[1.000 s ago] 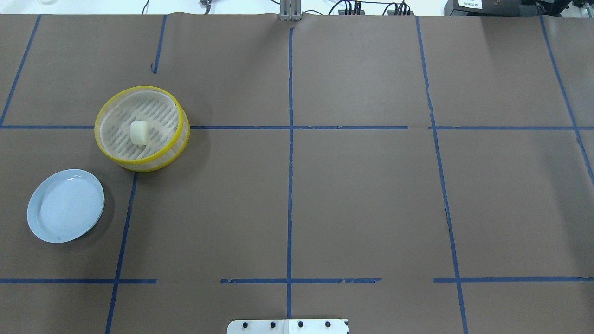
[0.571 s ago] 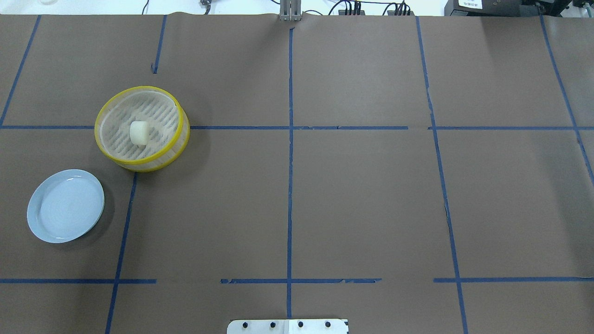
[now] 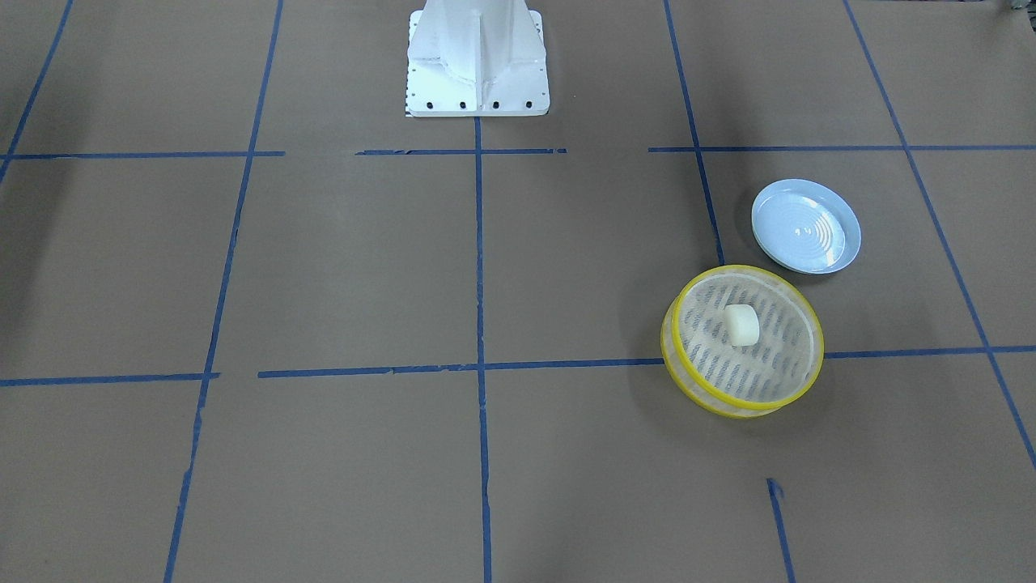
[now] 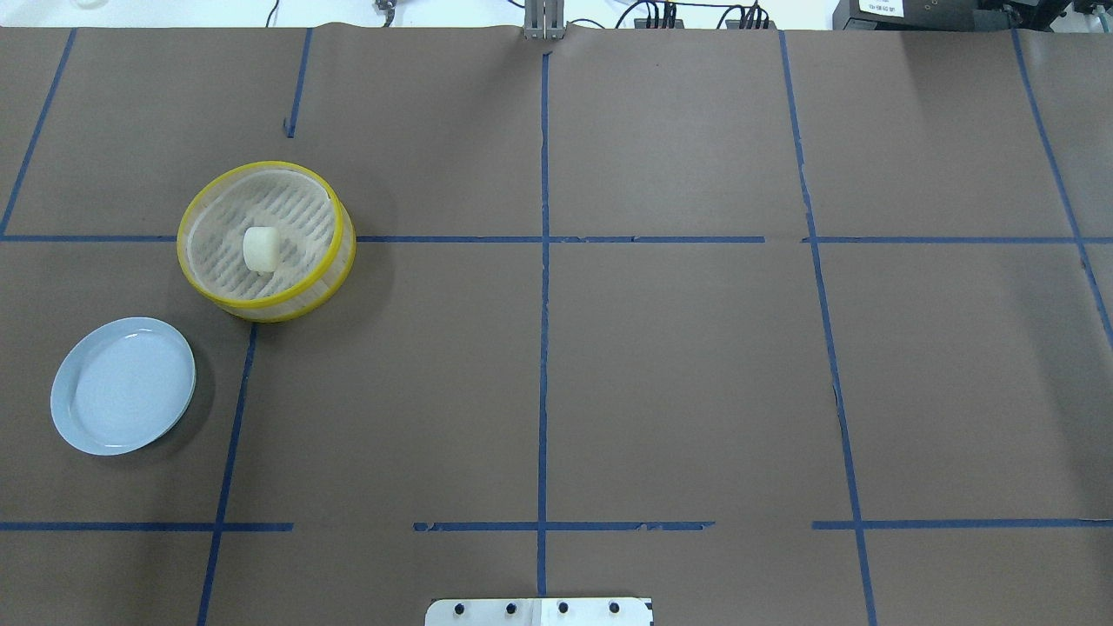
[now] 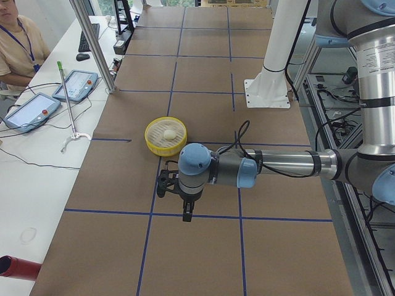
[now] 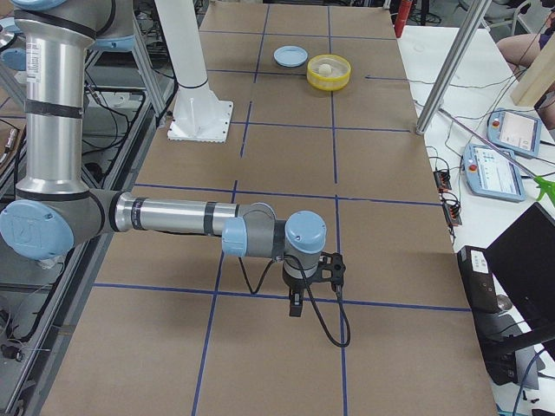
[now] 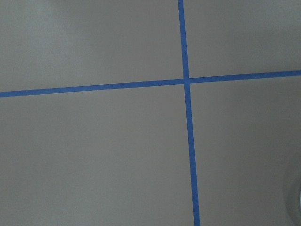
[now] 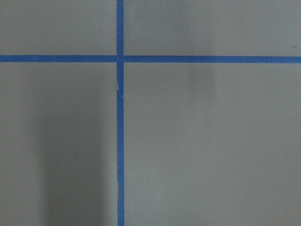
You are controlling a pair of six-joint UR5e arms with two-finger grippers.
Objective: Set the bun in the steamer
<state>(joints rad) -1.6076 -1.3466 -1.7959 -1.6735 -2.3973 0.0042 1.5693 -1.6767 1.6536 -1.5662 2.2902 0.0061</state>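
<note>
The bun (image 4: 260, 249) is a small cream-white lump lying inside the steamer (image 4: 300, 226), a round basket with yellow rims, at the table's left. In the front-facing view the bun (image 3: 741, 324) sits near the middle of the steamer (image 3: 769, 366). Both also show in the side views: the steamer (image 5: 176, 143) with the bun (image 5: 168, 133), and the steamer (image 6: 338, 78) with the bun (image 6: 325, 67). My left gripper (image 5: 186, 213) hangs well short of the steamer. My right gripper (image 6: 296, 305) hangs far from it. I cannot tell whether either is open or shut.
A pale blue plate (image 4: 122, 385) lies bare beside the steamer, nearer the robot, and also shows in the front-facing view (image 3: 805, 225). The robot's white base (image 3: 476, 57) stands at the table's near edge. Brown paper with blue tape lines (image 4: 543, 348) covers the table.
</note>
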